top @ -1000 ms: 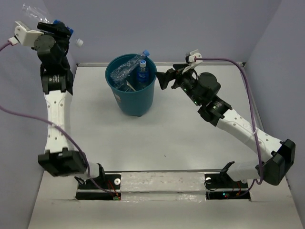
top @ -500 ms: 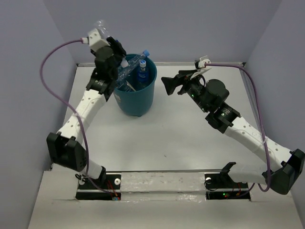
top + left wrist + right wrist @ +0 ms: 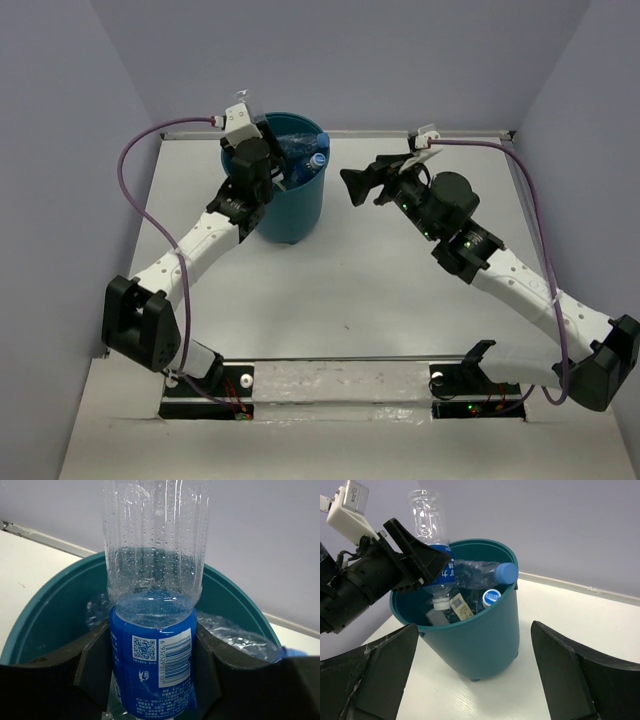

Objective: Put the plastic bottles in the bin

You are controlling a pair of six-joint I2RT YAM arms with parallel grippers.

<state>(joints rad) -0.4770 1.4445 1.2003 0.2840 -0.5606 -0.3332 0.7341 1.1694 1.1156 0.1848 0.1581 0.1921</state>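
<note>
Bottle (image 3: 155, 605) in transit: a clear plastic bottle with a blue label hangs upside down over the teal bin (image 3: 475, 640). Its neck is already below the rim and its beaded base points up. The left end effector (image 3: 430, 560) clamps it across the label, the jaws partly closed to the bottle's width.

A second ago that arm was reared back at the far left wall with the bottle held high. It has since swung across to the bin's left rim, bringing the load to the drop point. All that appears left for this bottle is the release.

Inside the bin lie several crumpled clear bottles. One lies slantwise near the top with its blue cap (image 3: 506, 572) against the right rim. Another stands lower with its blue cap (image 3: 492, 597) facing up. How many lie beneath them cannot be counted from these views.

The right end effector (image 3: 358, 182) hangs to the right of the bin, having backed a little away from its rim over the past second. Its jaws are spread wide and hold nothing. The bin stands upright at the back of the white tabletop (image 3: 350, 290). The held bottle looks like the last one outside it, so the task seems close to done.
</note>
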